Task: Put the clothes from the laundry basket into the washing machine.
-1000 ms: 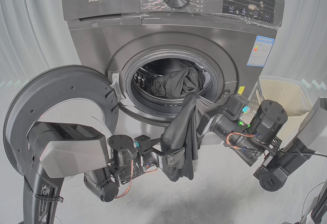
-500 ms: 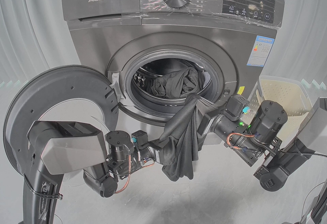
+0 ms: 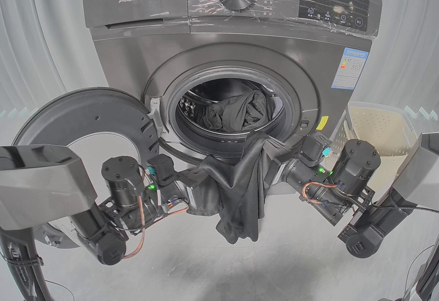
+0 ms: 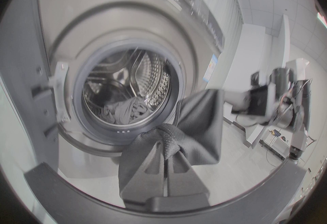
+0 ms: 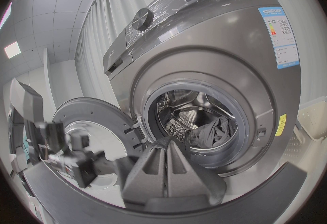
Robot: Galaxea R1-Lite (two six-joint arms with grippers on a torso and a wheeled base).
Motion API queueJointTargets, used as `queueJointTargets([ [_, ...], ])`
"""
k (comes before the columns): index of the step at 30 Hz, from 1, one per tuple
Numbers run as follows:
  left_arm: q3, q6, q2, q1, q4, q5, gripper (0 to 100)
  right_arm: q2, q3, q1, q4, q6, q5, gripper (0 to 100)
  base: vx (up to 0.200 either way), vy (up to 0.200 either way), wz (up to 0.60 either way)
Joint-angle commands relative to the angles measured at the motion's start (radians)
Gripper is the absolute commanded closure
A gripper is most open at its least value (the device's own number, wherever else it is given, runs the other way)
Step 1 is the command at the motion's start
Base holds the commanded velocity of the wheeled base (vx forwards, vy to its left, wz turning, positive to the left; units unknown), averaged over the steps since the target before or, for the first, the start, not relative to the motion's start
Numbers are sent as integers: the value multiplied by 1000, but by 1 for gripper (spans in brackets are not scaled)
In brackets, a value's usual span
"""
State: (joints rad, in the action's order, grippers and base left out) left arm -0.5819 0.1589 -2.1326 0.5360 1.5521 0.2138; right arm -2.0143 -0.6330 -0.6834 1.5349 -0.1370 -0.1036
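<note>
A grey front-loading washing machine (image 3: 137,48) stands with its round door (image 3: 77,119) swung open to the left. Dark clothes (image 3: 235,112) lie in the drum (image 4: 136,75). A dark garment (image 3: 240,187) hangs in front of the lower rim of the opening, held by both grippers. My left gripper (image 3: 206,173) is shut on its left part (image 4: 170,141). My right gripper (image 3: 261,144) is shut on its upper right part (image 5: 170,144), just below the opening. A cream laundry basket (image 3: 388,126) stands to the machine's right, behind my right arm.
Pale curtains hang behind and beside the machine. The grey floor (image 3: 274,265) in front of it is bare. The open door takes up the space on the left, close behind my left arm.
My left arm has swung up and to the left, lifting the garment's left part higher and spreading it. The right gripper has barely moved.
</note>
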Motion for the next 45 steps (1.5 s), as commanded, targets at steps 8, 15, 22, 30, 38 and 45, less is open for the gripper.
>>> queueJointTargets([
  [8, 145, -6, 333, -31, 0, 7, 100, -97, 32, 2, 7, -6, 4, 100, 0, 0, 0],
  [15, 136, -4, 373, -70, 0, 32, 100, -133, 52, -8, 7, -7, 5, 100, 0, 0, 0],
  [22, 128, -2, 388, -82, 0, 47, 100, -159, 76, -36, 7, -7, 13, 100, 0, 0, 0],
  [30, 100, -7, 387, -82, 0, 41, 100, -201, 76, -67, 7, -9, 18, 100, 0, 0, 0],
  [38, 71, -10, 388, -83, 0, 33, 100, -230, 68, -111, 7, -21, 18, 100, 0, 0, 0],
  [45, 63, -12, 388, -90, 0, 33, 100, -259, 73, -134, 8, -30, 18, 0, 0, 0, 0],
])
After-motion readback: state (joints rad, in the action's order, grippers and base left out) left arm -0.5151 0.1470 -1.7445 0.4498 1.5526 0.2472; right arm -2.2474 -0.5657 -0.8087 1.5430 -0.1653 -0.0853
